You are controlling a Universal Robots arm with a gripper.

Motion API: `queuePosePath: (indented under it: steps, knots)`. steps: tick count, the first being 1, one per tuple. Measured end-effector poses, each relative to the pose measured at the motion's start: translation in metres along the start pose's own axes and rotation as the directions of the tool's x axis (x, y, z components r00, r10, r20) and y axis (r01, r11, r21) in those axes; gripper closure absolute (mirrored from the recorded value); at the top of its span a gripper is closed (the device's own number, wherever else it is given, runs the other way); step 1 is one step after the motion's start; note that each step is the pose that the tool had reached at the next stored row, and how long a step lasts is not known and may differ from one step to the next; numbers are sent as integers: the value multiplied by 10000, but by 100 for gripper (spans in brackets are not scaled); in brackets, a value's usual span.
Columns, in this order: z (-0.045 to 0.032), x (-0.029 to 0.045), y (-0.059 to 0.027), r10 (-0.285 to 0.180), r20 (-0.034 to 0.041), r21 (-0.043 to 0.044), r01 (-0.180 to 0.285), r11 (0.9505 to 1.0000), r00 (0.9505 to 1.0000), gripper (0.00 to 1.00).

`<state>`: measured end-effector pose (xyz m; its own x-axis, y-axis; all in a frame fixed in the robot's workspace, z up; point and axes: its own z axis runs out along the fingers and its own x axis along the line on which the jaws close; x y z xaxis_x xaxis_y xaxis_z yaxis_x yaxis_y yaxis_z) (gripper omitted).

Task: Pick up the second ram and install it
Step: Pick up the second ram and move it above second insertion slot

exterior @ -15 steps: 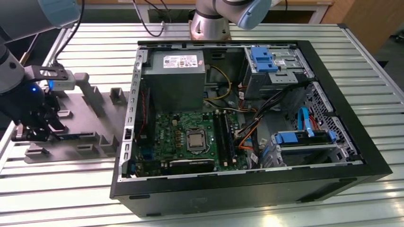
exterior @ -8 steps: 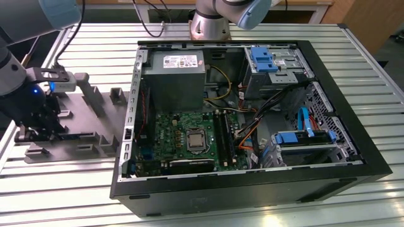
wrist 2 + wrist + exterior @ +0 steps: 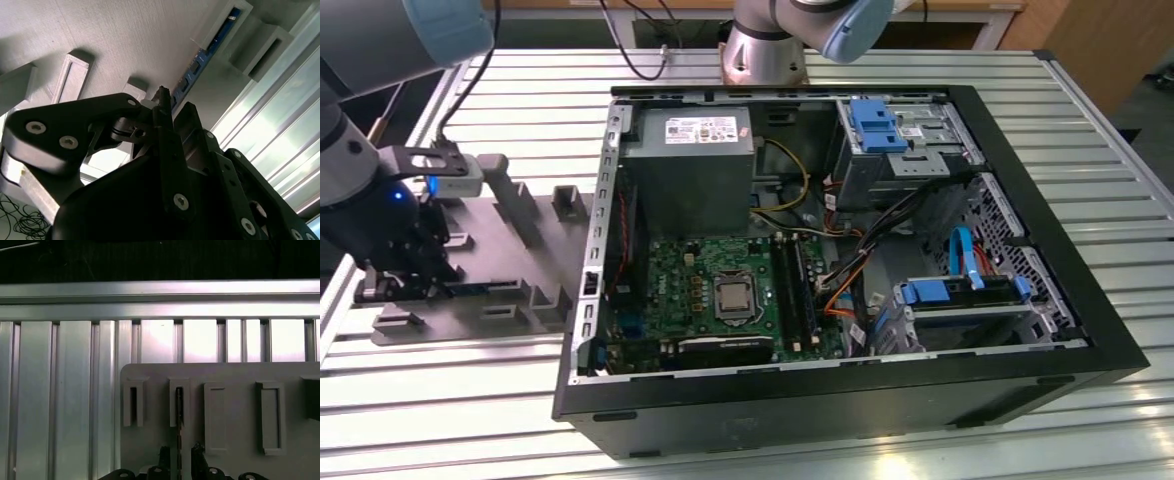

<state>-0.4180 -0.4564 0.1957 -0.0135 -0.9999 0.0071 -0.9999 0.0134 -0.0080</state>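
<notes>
The second ram [image 3: 196, 67] stands on its thin edge in a slot of the grey holder tray [image 3: 520, 240], which lies on the slatted worktop [image 3: 854, 70] at the exterior view's left, right beside the open computer case [image 3: 1107, 340] and its green motherboard [image 3: 680, 270]. In the first wrist view the stick [image 3: 178, 410] is seen edge-on as a thin dark line, and its long axis runs parallel to the worktop's slats. The gripper [image 3: 180, 455] hangs low over the tray, directly above that line. Its fingers [image 3: 197, 454] are parted by a narrow gap and sit one to each side of the stick's thin faces, so the closing direction crosses the board's thickness and not its length. They appear to hold nothing, since a sliver of space shows on either side of the board. In the second wrist view the blue board runs out ahead from between the fingertips toward the far end of its slot, which suggests that the gripper [image 3: 176, 102] sits toward one end of the stick; how much of the board lies under the fingers is hidden. In the exterior view the gripper [image 3: 407, 265] is down at the tray's near left part.
</notes>
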Motion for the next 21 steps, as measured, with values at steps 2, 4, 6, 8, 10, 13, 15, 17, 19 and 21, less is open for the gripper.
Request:
queuePosePath:
  steps: [2, 4, 6, 8, 10, 13, 15, 17, 19, 21]
  knots:
    - [7, 0, 0, -2, 18, -1, 2, 10000, 10000, 69]
    - [22, 0, 0, -1, 36, -1, 1, 10000, 10000, 69]
    - [26, -1, 0, -24, 37, 0, 24, 10000, 10000, 69]
    - [30, -1, 0, -82, 38, 0, 82, 10000, 10000, 69]
    - [36, -1, -2, -100, 38, 1, 100, 9999, 9999, 69]
    - [51, -1, -11, -102, 38, 1, 102, 9999, 9999, 69]
    - [63, -1, -14, -101, 39, 2, 101, 9999, 9999, 69]
    - [74, -1, -16, -101, 38, 0, 101, 9999, 9999, 69]
    - [81, -1, -16, -102, 36, -2, 102, 9999, 9999, 69]
    - [86, -1, -17, -102, 37, 0, 102, 9999, 9999, 69]
